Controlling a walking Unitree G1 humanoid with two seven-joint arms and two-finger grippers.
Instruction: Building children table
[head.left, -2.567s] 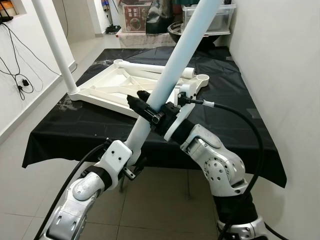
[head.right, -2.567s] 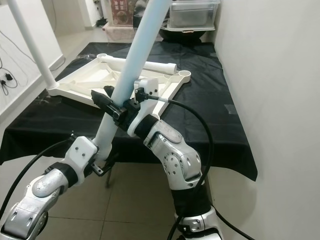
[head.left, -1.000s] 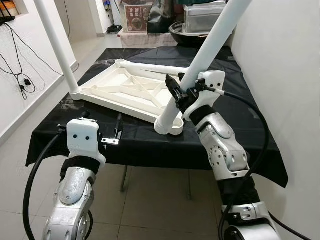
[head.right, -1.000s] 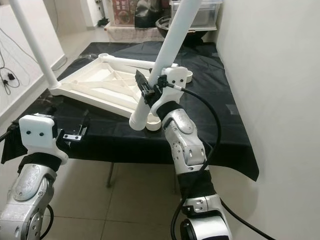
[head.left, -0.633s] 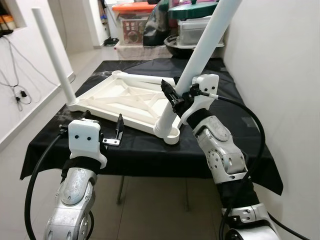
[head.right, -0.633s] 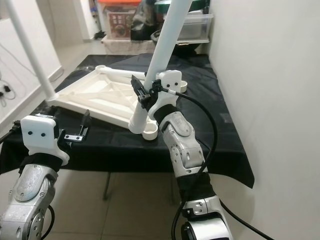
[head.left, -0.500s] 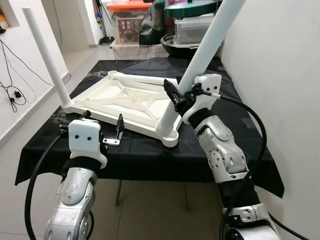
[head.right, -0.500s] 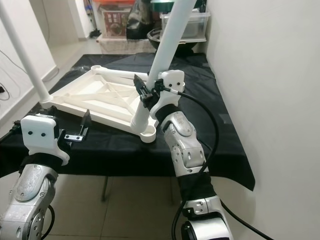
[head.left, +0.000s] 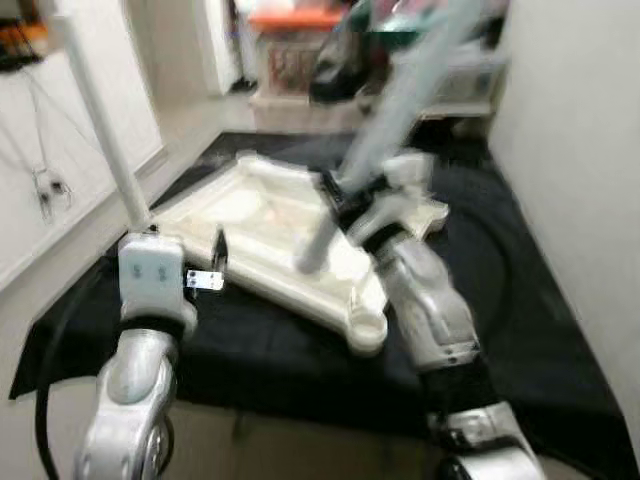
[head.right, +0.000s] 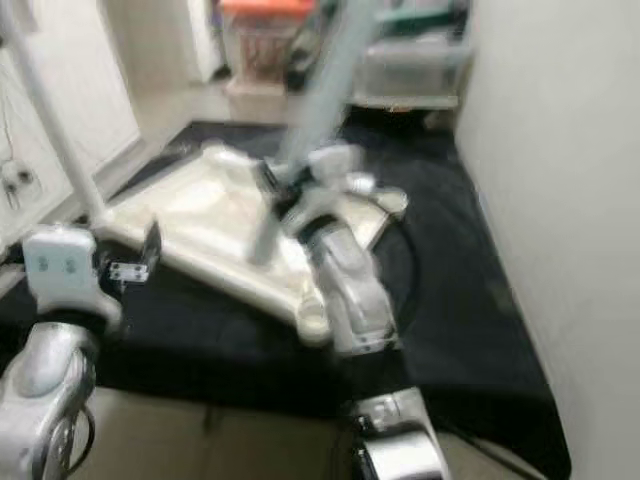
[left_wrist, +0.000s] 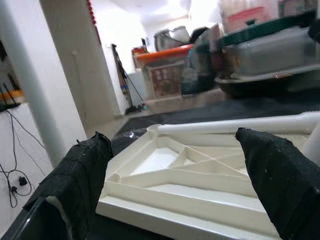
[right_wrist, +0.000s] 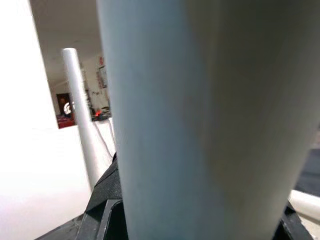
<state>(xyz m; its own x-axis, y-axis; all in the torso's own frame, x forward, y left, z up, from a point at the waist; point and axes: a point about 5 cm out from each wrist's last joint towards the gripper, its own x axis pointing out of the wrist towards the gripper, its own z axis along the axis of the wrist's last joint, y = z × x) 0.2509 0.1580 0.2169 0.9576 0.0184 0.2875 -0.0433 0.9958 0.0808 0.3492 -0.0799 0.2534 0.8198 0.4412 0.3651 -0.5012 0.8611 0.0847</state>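
Note:
An upside-down white table top (head.left: 262, 228) lies on the black-covered table (head.left: 540, 330). One white leg (head.left: 101, 130) stands upright in its left corner. My right gripper (head.left: 335, 195) is shut on a second pale leg (head.left: 395, 105), held tilted, with its lower end (head.left: 310, 262) over the panel. The near corner socket (head.left: 368, 330) is empty. My left gripper (head.left: 216, 262) is open at the panel's front left edge, with nothing between its black fingers (left_wrist: 80, 175). The eye views are blurred.
Storage boxes and bins (head.left: 300, 50) crowd the floor behind the table. A white wall (head.left: 580, 150) runs close along the right side. Cables (head.left: 45, 185) hang on the left wall. The table's front edge is just before me.
My left gripper has let go of the leg's lower end and drawn back. The right gripper carried the leg to the near corner socket, then off it, over the panel. The camera has moved.

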